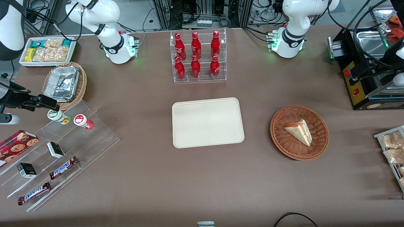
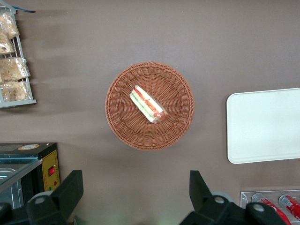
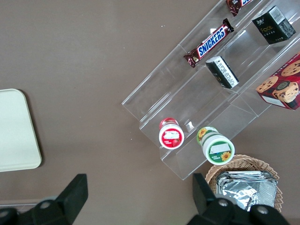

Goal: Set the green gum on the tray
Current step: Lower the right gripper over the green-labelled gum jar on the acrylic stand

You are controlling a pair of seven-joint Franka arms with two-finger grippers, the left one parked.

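Two gum canisters stand on the clear acrylic display riser (image 1: 63, 148) at the working arm's end of the table (image 1: 202, 189): the green gum (image 1: 58, 116) with its white lid on the upper step, and just beside it the red-lidded canister (image 1: 82, 121) one step down, while snack bars and small dark boxes lie on the lower steps. Above the green gum hangs the gripper (image 3: 140, 199), its fingers (image 3: 75, 194) spread wide and holding nothing. My judgement is that the step in hand is the approach; a clean grasp calls for centring over the white lid and descending straight, so that neither finger knocks the red neighbour or the foil container in its wicker basket (image 1: 64, 84) close by. Toward the table's middle the cream tray (image 1: 207, 122) lies bare, well apart from the riser
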